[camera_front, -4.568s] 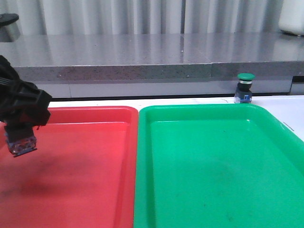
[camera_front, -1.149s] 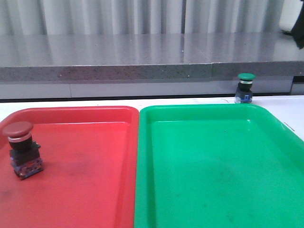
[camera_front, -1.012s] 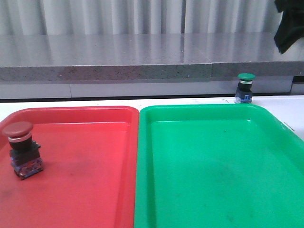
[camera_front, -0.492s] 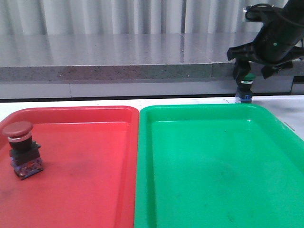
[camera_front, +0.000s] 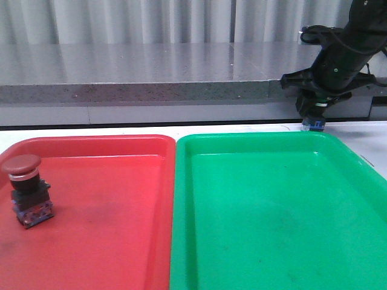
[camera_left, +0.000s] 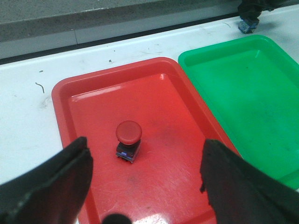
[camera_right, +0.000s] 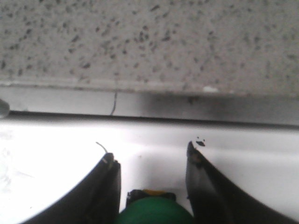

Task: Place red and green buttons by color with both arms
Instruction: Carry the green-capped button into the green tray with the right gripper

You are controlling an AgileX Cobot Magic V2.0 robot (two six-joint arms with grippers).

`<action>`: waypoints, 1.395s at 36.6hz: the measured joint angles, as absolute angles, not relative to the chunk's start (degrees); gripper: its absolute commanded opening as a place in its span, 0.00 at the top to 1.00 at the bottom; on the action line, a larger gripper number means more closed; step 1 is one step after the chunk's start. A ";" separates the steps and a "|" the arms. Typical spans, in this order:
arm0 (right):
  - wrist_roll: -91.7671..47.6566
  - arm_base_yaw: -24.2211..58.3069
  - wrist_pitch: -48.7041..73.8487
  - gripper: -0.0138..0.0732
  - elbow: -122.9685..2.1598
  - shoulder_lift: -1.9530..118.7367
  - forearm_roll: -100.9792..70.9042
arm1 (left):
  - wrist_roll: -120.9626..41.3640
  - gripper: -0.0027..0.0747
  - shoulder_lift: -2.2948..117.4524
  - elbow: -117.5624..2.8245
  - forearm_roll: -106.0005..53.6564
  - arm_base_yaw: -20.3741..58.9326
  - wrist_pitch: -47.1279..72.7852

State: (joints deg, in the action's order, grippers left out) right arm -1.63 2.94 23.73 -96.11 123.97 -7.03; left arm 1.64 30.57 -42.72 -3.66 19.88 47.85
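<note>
The red button (camera_front: 24,190), with a dark-red cap, stands upright in the left part of the red tray (camera_front: 109,241). It also shows in the left wrist view (camera_left: 128,140). My left gripper (camera_left: 145,186) is open and empty above the red tray, well short of the button. My right gripper (camera_front: 314,104) is down over the green button behind the green tray (camera_front: 272,217). In the front view only the button's blue base (camera_front: 313,125) shows. In the right wrist view the green cap (camera_right: 154,212) sits between the fingers (camera_right: 110,186), which have closed on the button.
The two trays lie side by side and touch. A grey stone ledge (camera_front: 151,72) runs along the back, close behind the green button. The white table (camera_left: 28,121) shows to the left of the red tray.
My right arm came in from the upper right and lowered over the green button, hiding its cap in the front view. The red button has stayed put since my left gripper released it.
</note>
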 measured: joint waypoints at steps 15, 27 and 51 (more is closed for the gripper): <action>-2.77 5.43 31.79 0.58 -90.84 109.46 -6.93 | 1.64 0.34 30.57 -42.72 -3.66 19.88 47.85; -5.70 15.36 22.55 0.58 -68.17 93.14 -6.93 | 1.64 0.34 30.57 -42.72 -3.66 19.88 47.85; -7.05 24.39 2.67 0.58 -41.52 88.30 -6.69 | 1.64 0.34 30.57 -42.72 -3.66 19.88 47.73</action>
State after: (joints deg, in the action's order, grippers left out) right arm -7.05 24.39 2.67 -41.52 88.30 -6.69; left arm 1.64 30.57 -42.72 -3.66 19.88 47.73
